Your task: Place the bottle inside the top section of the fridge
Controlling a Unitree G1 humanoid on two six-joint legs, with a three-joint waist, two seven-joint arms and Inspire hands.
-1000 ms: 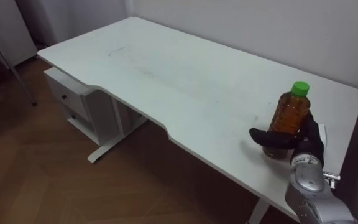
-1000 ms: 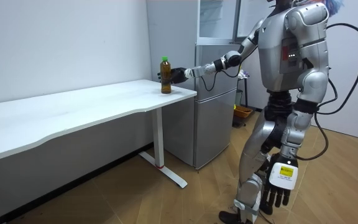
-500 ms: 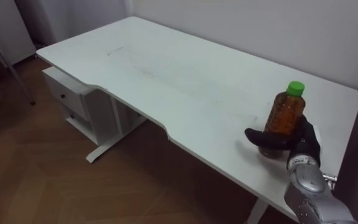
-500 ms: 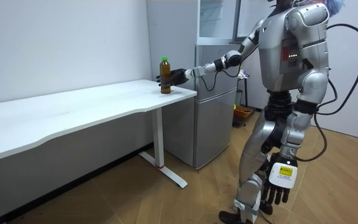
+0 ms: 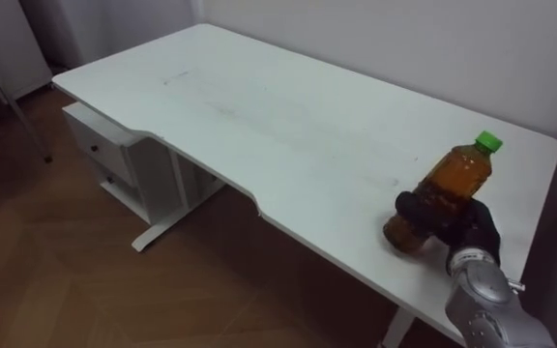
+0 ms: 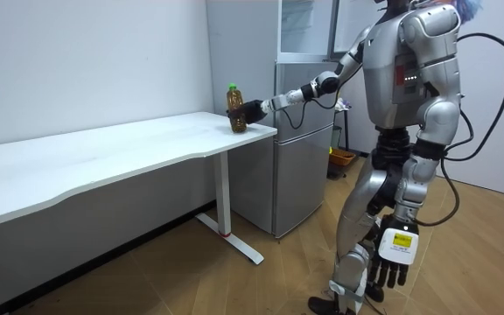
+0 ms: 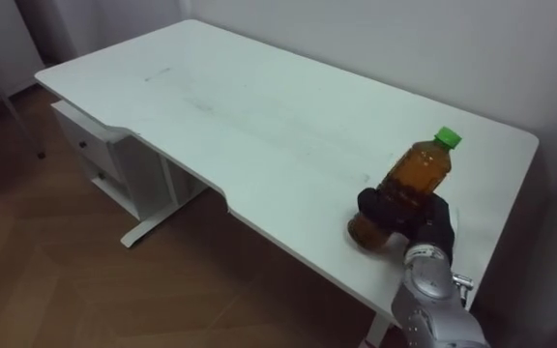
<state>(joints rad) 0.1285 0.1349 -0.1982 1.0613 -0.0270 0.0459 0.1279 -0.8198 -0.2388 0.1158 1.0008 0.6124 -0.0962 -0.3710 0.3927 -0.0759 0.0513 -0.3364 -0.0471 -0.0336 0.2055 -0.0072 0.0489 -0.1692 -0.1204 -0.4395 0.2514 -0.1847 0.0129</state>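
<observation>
White table [image 5: 288,126], near its end: bottle [image 5: 445,182], amber contents, green cap, tilted, lower body enclosed by curled fingers of the right hand [image 5: 470,227]. Left hand [image 6: 390,267] hangs, fingers relaxed.

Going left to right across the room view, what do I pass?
In order: white table → green-capped bottle, tilted at the table's end → right hand, curled round it → fridge → left hand, hanging open low by the leg.
</observation>
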